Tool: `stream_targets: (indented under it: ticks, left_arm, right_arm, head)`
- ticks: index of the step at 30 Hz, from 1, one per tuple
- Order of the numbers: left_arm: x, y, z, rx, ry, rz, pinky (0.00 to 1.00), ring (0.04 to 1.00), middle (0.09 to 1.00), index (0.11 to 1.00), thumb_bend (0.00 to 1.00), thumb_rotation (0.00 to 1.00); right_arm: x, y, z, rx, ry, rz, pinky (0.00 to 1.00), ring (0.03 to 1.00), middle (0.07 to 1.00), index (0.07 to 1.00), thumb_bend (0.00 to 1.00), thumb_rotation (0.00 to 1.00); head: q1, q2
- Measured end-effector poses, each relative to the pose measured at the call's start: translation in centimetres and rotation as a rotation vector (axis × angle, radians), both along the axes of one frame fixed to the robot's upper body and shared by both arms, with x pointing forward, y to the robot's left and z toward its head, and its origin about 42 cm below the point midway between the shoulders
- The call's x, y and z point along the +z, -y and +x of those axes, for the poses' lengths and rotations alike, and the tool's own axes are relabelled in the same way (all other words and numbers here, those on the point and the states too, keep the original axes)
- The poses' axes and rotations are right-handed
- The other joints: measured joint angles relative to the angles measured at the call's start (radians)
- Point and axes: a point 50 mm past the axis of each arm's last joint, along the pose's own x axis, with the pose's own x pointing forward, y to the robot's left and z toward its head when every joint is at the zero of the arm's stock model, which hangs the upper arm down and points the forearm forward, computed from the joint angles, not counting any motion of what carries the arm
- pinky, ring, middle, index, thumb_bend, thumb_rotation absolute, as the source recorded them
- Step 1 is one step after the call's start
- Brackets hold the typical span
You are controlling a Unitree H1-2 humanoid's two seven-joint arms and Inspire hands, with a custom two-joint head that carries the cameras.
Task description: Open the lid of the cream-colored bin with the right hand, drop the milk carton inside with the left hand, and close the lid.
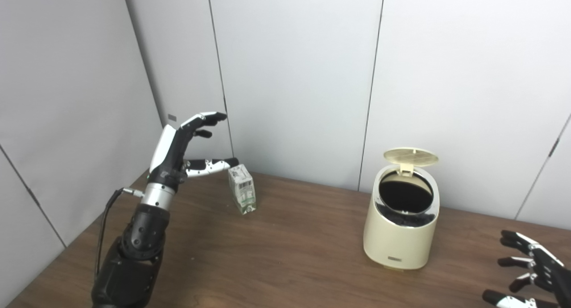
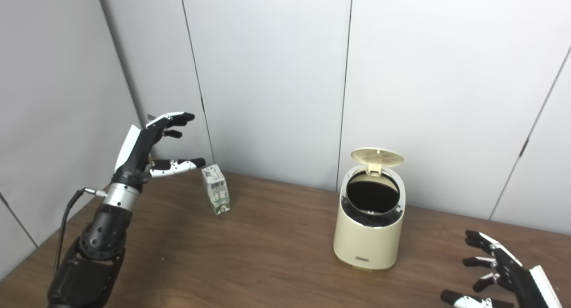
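A cream-colored bin (image 1: 400,236) stands on the wooden table (image 1: 285,254) right of centre. Its round lid (image 1: 411,156) is raised behind the dark opening. The small milk carton (image 1: 242,188) stands upright on the table at the back left, white with green print. My left hand (image 1: 187,143) hovers raised just left of the carton and above it, open, fingers spread, thumb tip near the carton's top. My right hand (image 1: 531,272) is low at the bottom right corner, open, apart from the bin.
Grey wall panels (image 1: 294,76) close in the table at the back and on the left. The left forearm (image 1: 134,254) rises from the bottom left with a cable along it. Bare wood lies between the carton and the bin.
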Motion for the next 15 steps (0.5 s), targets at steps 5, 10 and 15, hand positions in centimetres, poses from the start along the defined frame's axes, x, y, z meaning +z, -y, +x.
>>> stream_targets:
  ticks: [5, 10, 15]
  left_arm:
    - [-1.2, -1.0, 0.9, 0.006, -0.087, -0.048, 0.87, 0.893, 0.897, 0.949, 0.96, 0.23]
    - [-2.6, -0.7, 1.6, 0.017, -0.185, -0.072, 0.82, 0.865, 0.881, 0.943, 0.95, 0.27]
    - [-4.3, -0.7, 2.4, 0.024, -0.251, -0.112, 0.86, 0.891, 0.900, 0.941, 0.96, 0.26]
  right_arm:
    - [0.0, 0.1, 0.0, 0.001, 0.000, 0.002, 0.40, 0.680, 0.817, 0.823, 0.98, 0.40]
    - [0.2, 0.7, 0.0, -0.003, 0.001, -0.013, 0.40, 0.676, 0.812, 0.816, 1.00, 0.41]
    - [0.3, 1.0, 0.0, -0.006, 0.003, -0.016, 0.39, 0.680, 0.812, 0.809, 1.00, 0.44]
  head:
    - [-0.006, 0.000]
    - [-0.009, 0.002]
    - [-0.011, 0.003]
